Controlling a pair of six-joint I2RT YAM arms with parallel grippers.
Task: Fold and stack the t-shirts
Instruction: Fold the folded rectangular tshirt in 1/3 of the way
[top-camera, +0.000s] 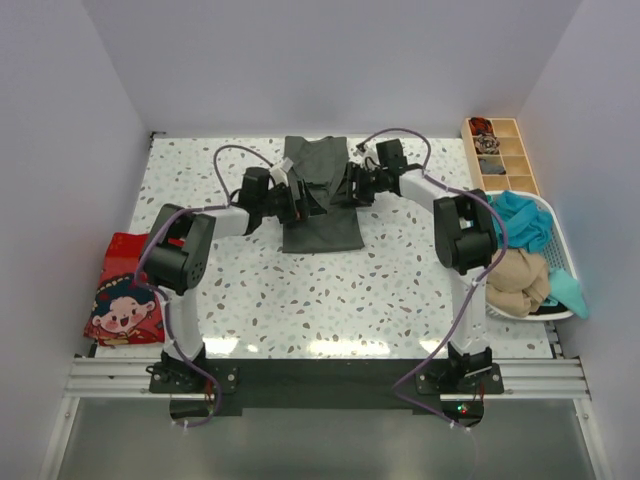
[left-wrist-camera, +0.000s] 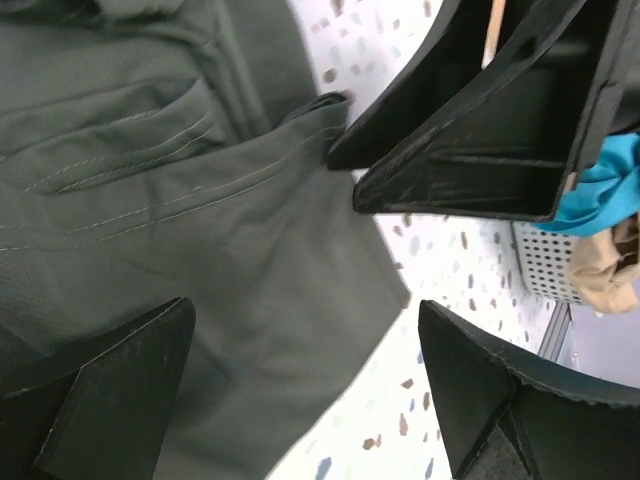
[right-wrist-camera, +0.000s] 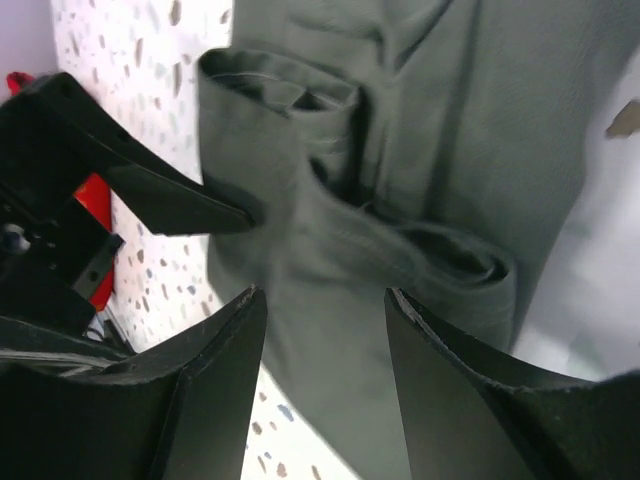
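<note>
The dark grey-green t-shirt (top-camera: 320, 205) lies partly folded on the table (top-camera: 400, 285); left gripper (left-wrist-camera: 305, 305), gaping wide, and right gripper (right-wrist-camera: 322, 295), jaws apart, flank it, neither pinching cloth, seemingly poised for another fold

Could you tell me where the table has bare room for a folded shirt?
Widest bare patch: near side of the grey shirt, between the arm bases. Smaller: the far left corner, beyond the red shirt. Crowded: the middle, where left gripper and right gripper hang over the grey shirt, and the right edge, with basket and tray.
</note>
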